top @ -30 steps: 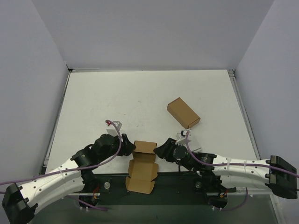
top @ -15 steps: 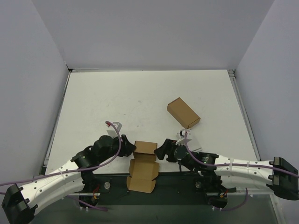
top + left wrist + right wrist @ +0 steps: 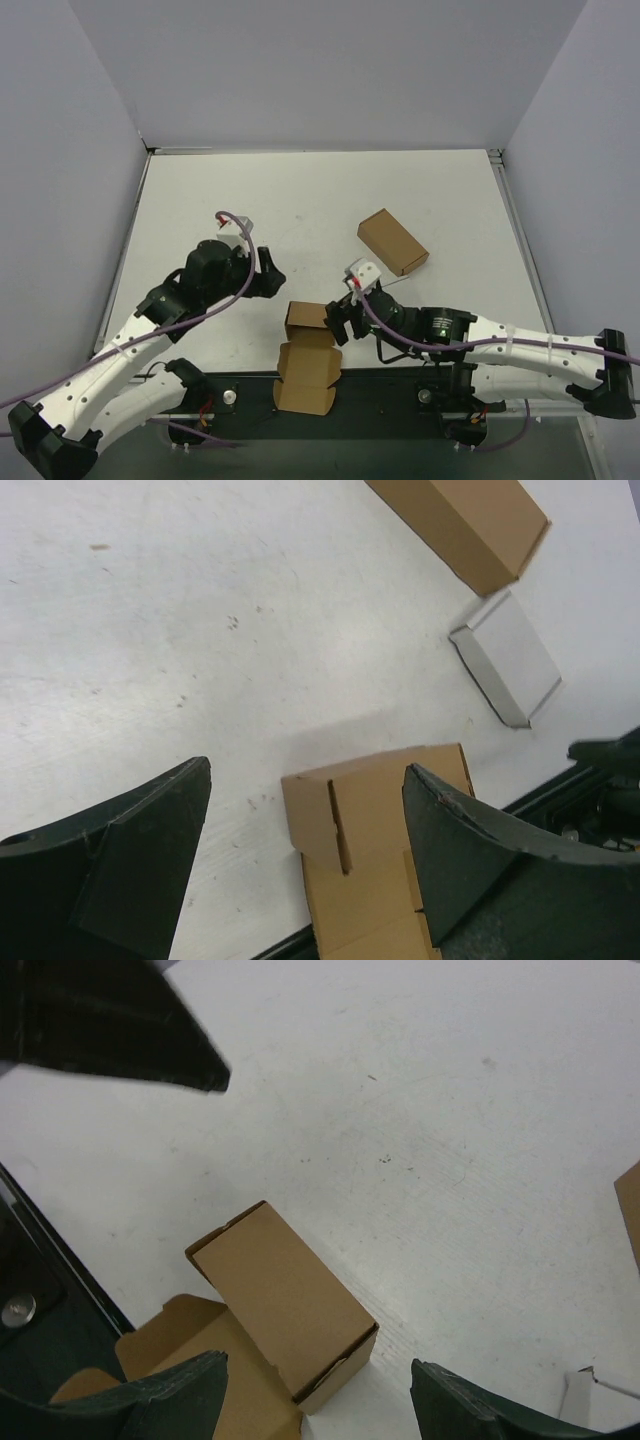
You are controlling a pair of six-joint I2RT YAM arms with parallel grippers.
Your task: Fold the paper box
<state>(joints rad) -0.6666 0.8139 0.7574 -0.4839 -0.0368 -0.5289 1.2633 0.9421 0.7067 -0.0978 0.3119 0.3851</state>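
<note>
- Since half a second earlier, the left gripper point(image 3: 268, 278) had lifted away from the paper box point(image 3: 308, 352) and drawn back toward the far left. It hung over bare table, apart from the box.
- In the left wrist view, that gripper's two dark fingers point(image 3: 130, 850) stood wide apart with nothing between them. The table surface and the far end of the box showed through the gap.
- The right gripper point(image 3: 335, 322) had stayed close to the box's right side, though its wrist had swung further over the table than before.
- In the right wrist view, its fingers point(image 3: 170, 1395) were also spread wide and held nothing. The box sat just beyond and between the fingertips. Whether a fingertip touched the cardboard could not be told.
- The paper box lay at the near edge of the table point(image 3: 300, 200), midway between the two arms and partly folded.
- Its far end was closed into a small squarish block. Its near end was still open, with flaps spread flat.
- Those open flaps reached past the table edge and over the dark strip point(image 3: 380, 395) where the arm bases were mounted.
- An oblong brown carton point(image 3: 393, 242) lay angled on the table, further out and to the right, well apart from the box.
- A small white-grey slab point(image 3: 508, 658) lay between that carton and the paper box, touching neither.
- The rest of the table was pale, with a few small dark specks.
</note>
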